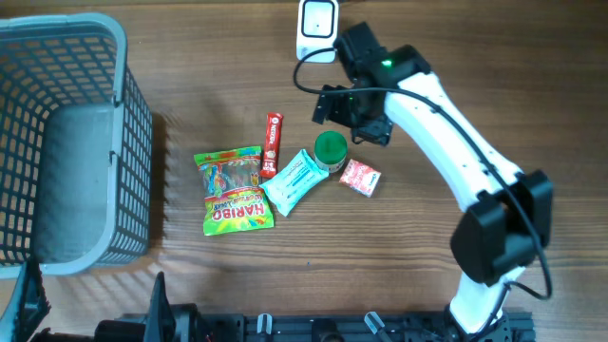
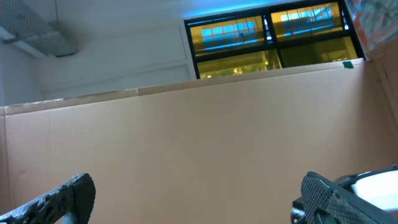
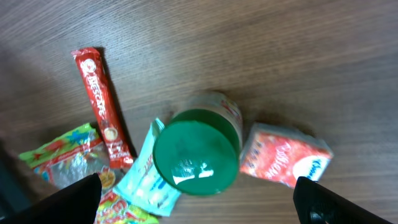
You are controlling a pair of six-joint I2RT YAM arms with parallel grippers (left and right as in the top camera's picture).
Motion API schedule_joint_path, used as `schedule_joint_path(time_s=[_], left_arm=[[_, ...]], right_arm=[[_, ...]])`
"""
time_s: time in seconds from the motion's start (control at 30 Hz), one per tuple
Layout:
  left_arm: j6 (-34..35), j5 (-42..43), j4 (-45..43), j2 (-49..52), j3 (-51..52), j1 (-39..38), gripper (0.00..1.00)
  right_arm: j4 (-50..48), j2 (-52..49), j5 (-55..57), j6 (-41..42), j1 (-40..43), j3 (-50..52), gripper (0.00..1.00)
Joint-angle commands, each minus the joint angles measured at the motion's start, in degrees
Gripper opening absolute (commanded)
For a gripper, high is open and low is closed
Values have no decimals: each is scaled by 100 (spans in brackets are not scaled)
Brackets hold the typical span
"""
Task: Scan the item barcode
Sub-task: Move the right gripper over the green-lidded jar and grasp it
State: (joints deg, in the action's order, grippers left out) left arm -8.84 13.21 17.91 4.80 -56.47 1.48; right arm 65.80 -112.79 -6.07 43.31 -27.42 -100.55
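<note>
A jar with a green lid (image 1: 331, 149) stands upright in the middle of the wooden table, and the right wrist view looks straight down on it (image 3: 196, 157). My right gripper (image 1: 351, 118) hovers just behind and above it, open (image 3: 199, 198), its dark fingertips (image 3: 79, 194) still higher than the lid. A white barcode scanner (image 1: 317, 28) sits at the table's far edge. My left gripper (image 2: 198, 194) is open and empty, facing a cardboard wall.
Around the jar lie a red stick pack (image 1: 273, 142), a pale blue packet (image 1: 294, 180), a Haribo bag (image 1: 234, 190) and a red-and-white packet (image 1: 361, 177). A grey basket (image 1: 133, 142) stands at the left. The right arm's cable runs along it to the gripper.
</note>
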Motion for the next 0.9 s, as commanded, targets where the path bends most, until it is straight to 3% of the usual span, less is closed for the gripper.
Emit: schedule_joint_path(time_s=[0.0,0.43,0.7,0.87], left_arm=[[81,-15,52,-81,33,31,100],[76,-17,114,-179,44,31,100],[74,-17,111,-402,44,31,100],[74,-17,116,-402,44,31,100]], right_arm=[[107,-553,160,52,-39,-129,99],[-166,-1248,-264,-739,-345,-109,100],[-249,-1904,-245,-730,-481,-109,99],[-258,-1934,-247,-564,-476,-111,92]])
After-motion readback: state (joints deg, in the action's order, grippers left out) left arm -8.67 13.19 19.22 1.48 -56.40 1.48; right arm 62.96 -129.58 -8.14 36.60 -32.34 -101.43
